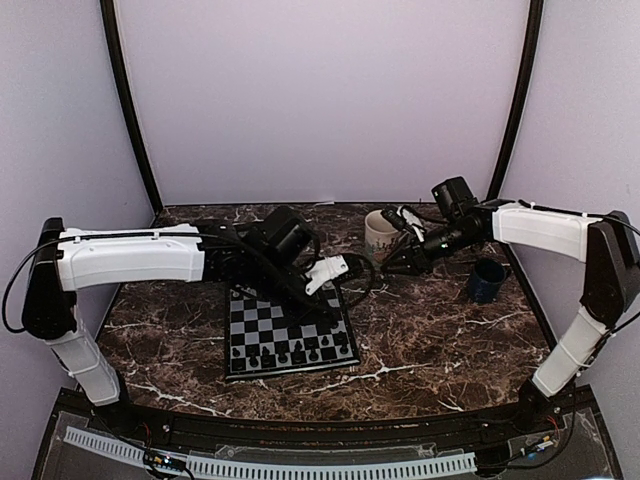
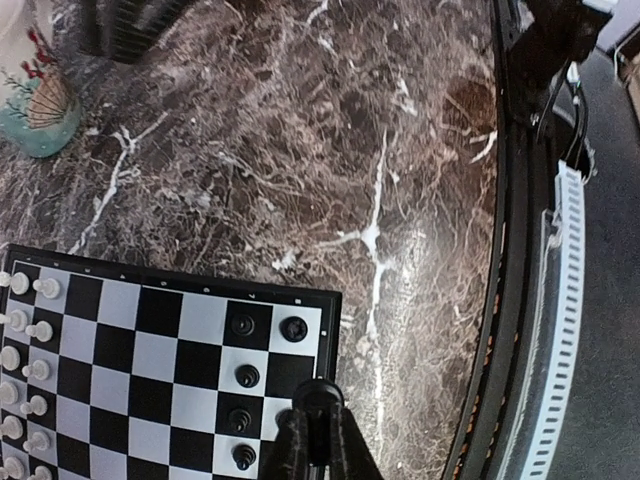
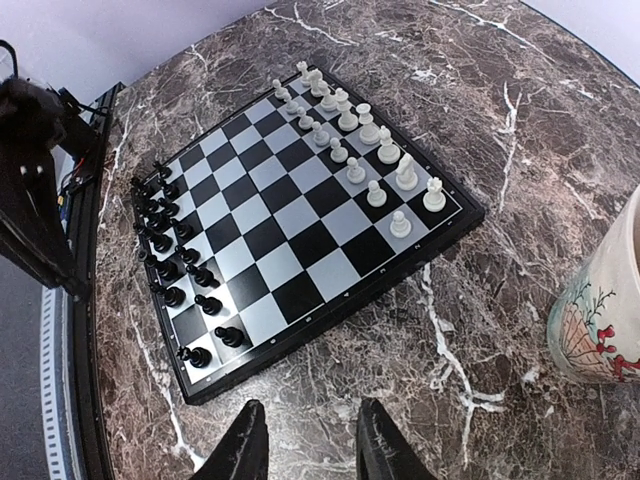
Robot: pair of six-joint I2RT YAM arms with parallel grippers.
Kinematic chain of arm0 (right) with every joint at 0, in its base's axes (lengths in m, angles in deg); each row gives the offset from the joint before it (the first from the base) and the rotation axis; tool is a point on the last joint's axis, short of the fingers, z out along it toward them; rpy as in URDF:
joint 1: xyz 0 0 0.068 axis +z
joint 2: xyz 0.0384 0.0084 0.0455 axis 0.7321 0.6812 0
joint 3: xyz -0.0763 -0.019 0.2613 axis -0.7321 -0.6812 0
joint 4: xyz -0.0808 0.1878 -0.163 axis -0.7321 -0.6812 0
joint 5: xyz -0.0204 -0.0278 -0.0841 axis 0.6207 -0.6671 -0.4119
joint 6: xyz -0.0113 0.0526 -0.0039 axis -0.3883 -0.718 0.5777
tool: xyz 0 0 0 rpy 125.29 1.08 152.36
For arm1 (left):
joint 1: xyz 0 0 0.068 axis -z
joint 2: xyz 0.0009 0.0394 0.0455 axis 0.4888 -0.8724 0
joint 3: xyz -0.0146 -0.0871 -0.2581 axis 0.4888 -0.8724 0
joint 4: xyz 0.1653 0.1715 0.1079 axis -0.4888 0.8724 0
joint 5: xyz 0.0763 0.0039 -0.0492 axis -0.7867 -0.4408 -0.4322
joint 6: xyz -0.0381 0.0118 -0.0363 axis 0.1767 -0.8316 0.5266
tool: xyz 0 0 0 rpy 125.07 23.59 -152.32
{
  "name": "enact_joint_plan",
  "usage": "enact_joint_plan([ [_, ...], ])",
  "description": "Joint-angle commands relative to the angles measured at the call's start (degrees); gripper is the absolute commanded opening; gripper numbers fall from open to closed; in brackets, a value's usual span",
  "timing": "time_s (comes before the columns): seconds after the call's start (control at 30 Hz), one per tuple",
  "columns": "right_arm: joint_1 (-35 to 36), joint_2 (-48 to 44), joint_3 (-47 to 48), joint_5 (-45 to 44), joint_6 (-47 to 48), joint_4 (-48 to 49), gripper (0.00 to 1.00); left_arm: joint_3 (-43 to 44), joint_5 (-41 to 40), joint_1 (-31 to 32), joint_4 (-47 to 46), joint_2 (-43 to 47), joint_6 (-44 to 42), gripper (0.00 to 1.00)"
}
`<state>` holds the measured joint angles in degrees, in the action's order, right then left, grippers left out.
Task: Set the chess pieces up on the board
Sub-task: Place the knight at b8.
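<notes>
Only your right gripper is empty: your left gripper (image 2: 318, 405) holds a black piece over the board's (image 3: 285, 190) black corner, your right gripper (image 3: 310, 455) hangs parted near its edge, beside the mug (image 3: 600, 310). Black pieces (image 3: 162, 243) and white pieces (image 3: 368, 130) line opposite edges, so setup looks nearly done. Both arms reach inward, wrists tilted down.

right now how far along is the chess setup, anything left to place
Nearly done, seemingly. Done: white pieces stand in two rows along one edge of the board, black pieces in two rows opposite. In hand: a black piece; the left gripper is shut on it over the black corner, the right gripper open and empty. Left: the black piece in the left gripper, though I cannot count every black piece.
</notes>
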<state>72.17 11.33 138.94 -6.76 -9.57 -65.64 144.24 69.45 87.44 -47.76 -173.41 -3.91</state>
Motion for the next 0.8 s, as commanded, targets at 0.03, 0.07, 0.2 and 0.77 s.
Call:
enact_joint_plan([
  [0.03, -0.26, -1.25, -0.71, 2.01, 0.61, 2.29, 0.32, 3.56, -8.6, 3.92, 9.39, -5.13, -8.27, 0.01],
  [0.07, -0.28, -1.24, -0.71, 2.03, 0.57, 2.3, 0.32, 4.2, -9.24, 4.41, 10.12, -6.22, -8.6, 0.01],
  [0.2, -0.25, -1.28, -0.71, 2.37, 0.69, 2.37, 0.32, 5.08, -11.7, 5.75, 10.3, -9.34, -9.28, 0.01],
  [0.77, -0.36, -1.15, -0.71, 2.43, 1.27, 2.02, 0.32, 5.17, -11.69, 5.9, 6.85, -13.38, -8.23, 0.01],
])
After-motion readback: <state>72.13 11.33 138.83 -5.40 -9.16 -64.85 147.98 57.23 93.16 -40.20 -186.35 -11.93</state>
